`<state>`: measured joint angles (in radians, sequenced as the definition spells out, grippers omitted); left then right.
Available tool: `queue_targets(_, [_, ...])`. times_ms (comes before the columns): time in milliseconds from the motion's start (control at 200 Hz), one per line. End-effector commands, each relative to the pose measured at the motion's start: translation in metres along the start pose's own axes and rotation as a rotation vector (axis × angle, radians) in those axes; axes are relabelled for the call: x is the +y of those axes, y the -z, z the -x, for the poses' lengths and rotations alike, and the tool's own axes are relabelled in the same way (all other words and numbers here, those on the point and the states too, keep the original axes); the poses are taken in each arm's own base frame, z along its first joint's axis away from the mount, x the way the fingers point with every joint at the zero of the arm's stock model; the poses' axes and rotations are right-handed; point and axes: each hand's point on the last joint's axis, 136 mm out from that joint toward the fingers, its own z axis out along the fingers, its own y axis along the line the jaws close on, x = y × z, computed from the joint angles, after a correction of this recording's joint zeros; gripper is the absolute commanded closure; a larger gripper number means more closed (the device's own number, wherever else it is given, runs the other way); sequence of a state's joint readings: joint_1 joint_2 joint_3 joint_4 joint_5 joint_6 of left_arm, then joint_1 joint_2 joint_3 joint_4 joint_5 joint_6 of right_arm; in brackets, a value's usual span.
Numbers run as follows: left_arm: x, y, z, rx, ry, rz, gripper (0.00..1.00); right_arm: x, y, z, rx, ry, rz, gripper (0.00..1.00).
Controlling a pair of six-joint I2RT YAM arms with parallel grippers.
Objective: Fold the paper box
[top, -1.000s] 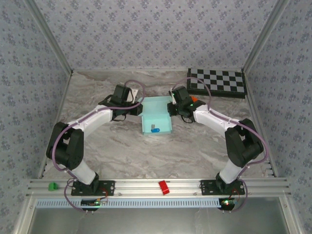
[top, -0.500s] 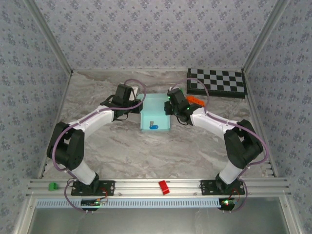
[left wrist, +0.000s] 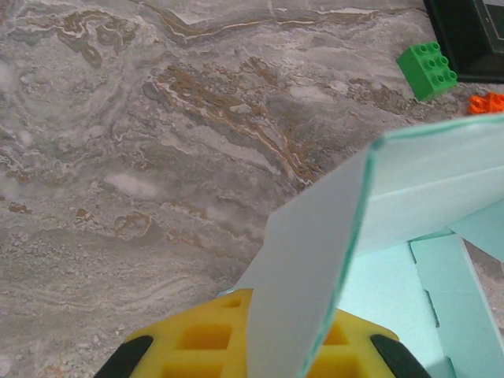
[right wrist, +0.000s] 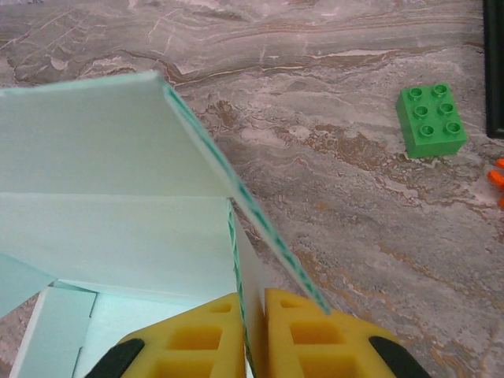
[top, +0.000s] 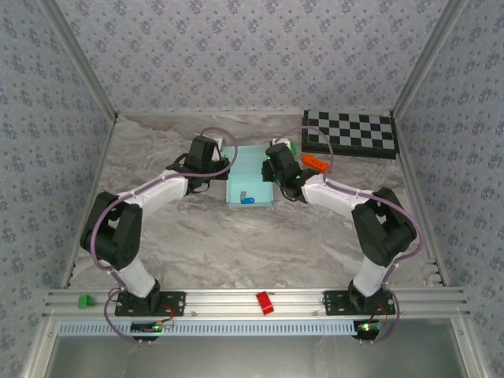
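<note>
At mid-frame, top view: paper box (top: 250, 175), half-formed | left gripper (left wrist: 264, 335), right gripper (right wrist: 252, 331) each clamped on a side wall | step: raising walls | next: likely needs steady inward fold.

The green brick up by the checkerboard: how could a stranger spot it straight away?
Find the black-and-white checkerboard in the far right corner. Between its left end and the turquoise paper box sits the green brick. It is studded and bright green, unlike the orange piece beside it.
</note>
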<state>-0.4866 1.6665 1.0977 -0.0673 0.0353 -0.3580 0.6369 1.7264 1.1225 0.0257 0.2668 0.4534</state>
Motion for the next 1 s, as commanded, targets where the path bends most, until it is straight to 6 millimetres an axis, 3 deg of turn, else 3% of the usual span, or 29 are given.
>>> queue_targets(0, [-0.005,-0.006,0.009,-0.051,0.009,-0.009,0.89,0.010,-0.005,0.012,-0.060,-0.039,0.024,0.86])
queue_targets(635, [0.003,-0.010,0.009,-0.116,0.023,0.029,0.88,0.025,-0.023,0.017,-0.144,-0.024,0.082,0.87])
queue_targets(995, [-0.001,-0.010,0.000,-0.128,0.019,0.027,0.85,0.026,-0.017,0.009,-0.169,-0.016,0.069,0.87])
